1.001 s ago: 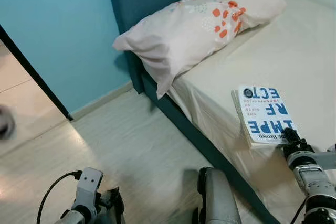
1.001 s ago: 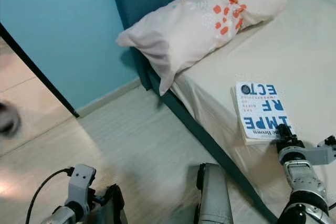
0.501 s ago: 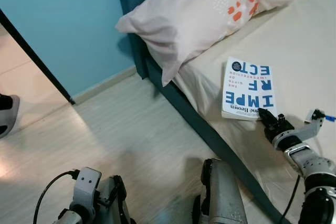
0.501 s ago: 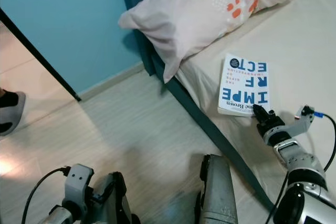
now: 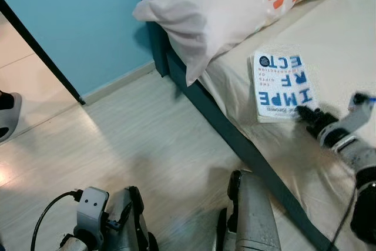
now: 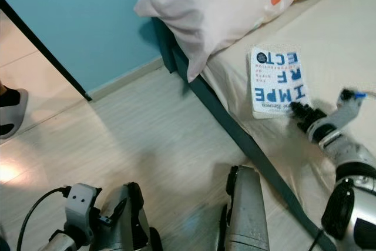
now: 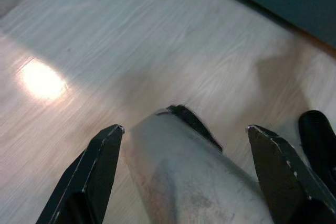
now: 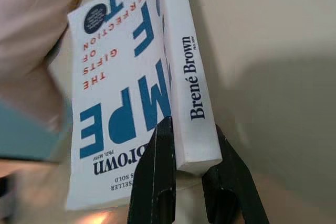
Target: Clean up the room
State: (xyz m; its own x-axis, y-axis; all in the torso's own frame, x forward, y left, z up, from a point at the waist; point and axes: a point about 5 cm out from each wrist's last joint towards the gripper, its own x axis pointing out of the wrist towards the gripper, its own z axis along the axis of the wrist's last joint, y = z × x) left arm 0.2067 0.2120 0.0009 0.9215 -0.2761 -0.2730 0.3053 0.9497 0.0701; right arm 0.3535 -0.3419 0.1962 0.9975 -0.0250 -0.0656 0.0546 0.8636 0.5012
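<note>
Presently right end effector (image 8: 184, 182) pinches the book (image 5: 282, 85) at its spine corner on the bed (image 5: 341, 45); seat deeper before lifting, or it may pivot; left end effector (image 7: 184, 182) idle, fingers spread.

Dim, uneven lamp light; glare patch on the floor (image 7: 42, 80), slight motion blur at edges.

The book (image 8: 142, 77) spine reads "Brené Brown"; cover apparently "THE GIFTS OF".
</note>
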